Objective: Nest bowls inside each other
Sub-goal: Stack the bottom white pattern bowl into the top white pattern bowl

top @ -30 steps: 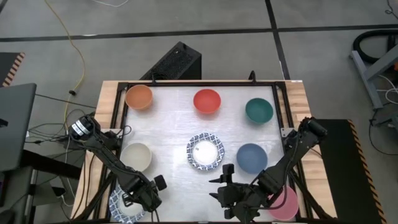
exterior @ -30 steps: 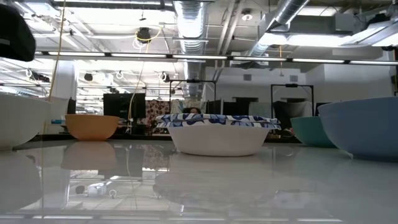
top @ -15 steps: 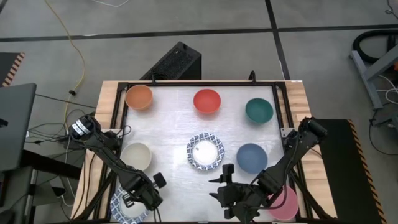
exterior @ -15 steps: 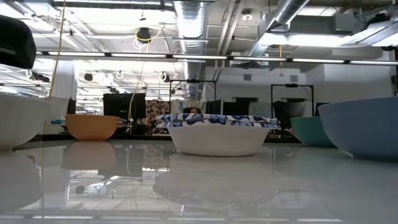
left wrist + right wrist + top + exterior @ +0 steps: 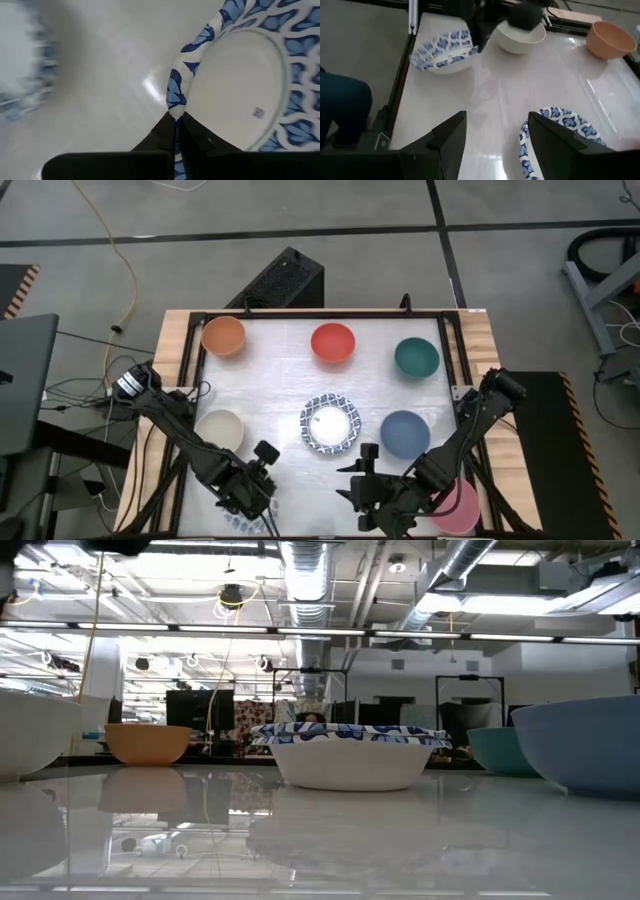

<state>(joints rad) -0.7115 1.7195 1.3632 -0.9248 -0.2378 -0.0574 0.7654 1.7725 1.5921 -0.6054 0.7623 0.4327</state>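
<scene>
Left hand (image 5: pixel 476 31) is pinched shut on the rim of a blue-patterned bowl (image 5: pixel 442 51), tilted and lifted off the counter (image 5: pixel 270 390) at the near left edge, just beside the cream bowl (image 5: pixel 219 430). Right hand (image 5: pixel 362 480) sits partly open with nothing in it, near the middle patterned bowl (image 5: pixel 330 422). Orange (image 5: pixel 223 336), red (image 5: pixel 333 342) and green (image 5: pixel 416 357) bowls line the far side, blue (image 5: pixel 405 433) and pink (image 5: pixel 459 507) on the right.
</scene>
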